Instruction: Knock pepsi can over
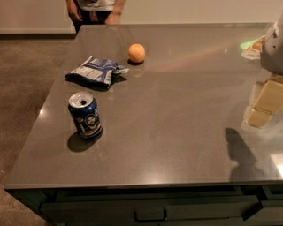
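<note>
The pepsi can (pixel 85 114) is dark blue with a silver opened top and a round logo. It stands upright near the front left of the grey table (pixel 177 119). My gripper (pixel 264 106) enters at the right edge of the view, cream-coloured under a white arm, well above the table. It is far to the right of the can and not touching it. Its shadow falls on the table below it.
A crumpled blue-and-white snack bag (pixel 95 71) lies behind the can. An orange (pixel 136 53) sits further back. A person (pixel 95 11) stands at the table's far edge. The table's left edge runs close to the can.
</note>
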Robot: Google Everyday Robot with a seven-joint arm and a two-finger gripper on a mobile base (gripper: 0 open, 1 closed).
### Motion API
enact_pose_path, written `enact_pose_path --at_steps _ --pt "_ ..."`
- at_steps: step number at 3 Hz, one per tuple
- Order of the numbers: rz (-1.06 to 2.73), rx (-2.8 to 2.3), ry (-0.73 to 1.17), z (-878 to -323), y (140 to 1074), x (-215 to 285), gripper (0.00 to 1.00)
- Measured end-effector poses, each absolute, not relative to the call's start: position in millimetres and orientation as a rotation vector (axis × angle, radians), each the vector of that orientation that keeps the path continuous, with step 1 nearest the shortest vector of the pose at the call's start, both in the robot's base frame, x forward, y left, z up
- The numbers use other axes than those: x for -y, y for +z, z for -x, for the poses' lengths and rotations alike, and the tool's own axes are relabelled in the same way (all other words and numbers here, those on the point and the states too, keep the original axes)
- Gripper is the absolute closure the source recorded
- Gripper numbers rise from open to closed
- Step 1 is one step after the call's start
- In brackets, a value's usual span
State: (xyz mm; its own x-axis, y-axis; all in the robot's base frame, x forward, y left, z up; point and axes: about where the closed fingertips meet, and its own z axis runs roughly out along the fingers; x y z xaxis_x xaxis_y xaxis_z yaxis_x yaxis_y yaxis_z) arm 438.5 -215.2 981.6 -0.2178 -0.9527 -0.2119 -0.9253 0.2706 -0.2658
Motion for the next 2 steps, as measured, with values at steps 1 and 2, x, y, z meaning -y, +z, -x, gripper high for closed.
enact_pose_path --at_steps 1,2 --pt "1.714 -2.217 -0.116 -438.5 981.6 215.2 0.0" --pt "1.72 -2.219 -0.07 -443.9 981.5 208.0 0.0"
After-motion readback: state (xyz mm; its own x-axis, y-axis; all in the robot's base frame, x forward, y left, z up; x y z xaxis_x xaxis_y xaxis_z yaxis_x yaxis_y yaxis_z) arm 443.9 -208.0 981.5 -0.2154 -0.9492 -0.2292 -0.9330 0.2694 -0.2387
